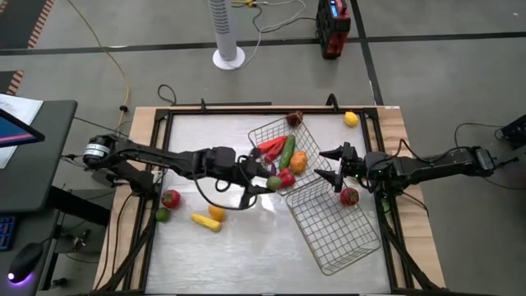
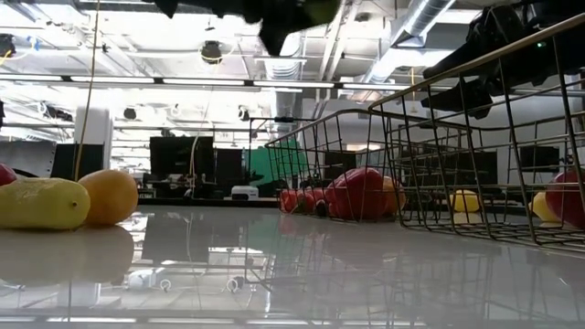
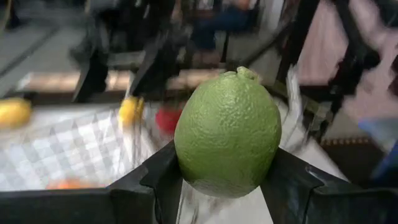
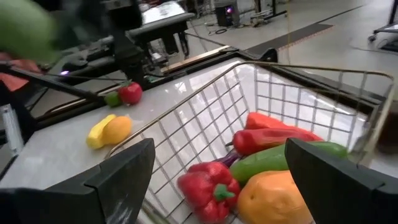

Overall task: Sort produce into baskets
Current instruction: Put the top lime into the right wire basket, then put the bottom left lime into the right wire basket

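Lime [image 3: 227, 134] clamped in our left gripper [image 1: 265, 183] rides toward the empty basket [image 1: 261, 134]; our right gripper [image 1: 330, 171] waits beside it, fingers spread.

The left arm reaches in from the left edge of the tabletop, stretched almost level toward the middle. Its left claw [image 1: 265, 182] is clamped on a green lime [image 3: 227, 132], one finger pressed to each side of the fruit. The right arm comes in from the right edge, also low and extended, and its right claw [image 1: 331, 167] hangs near the centre with fingers spread wide, gripping nothing.
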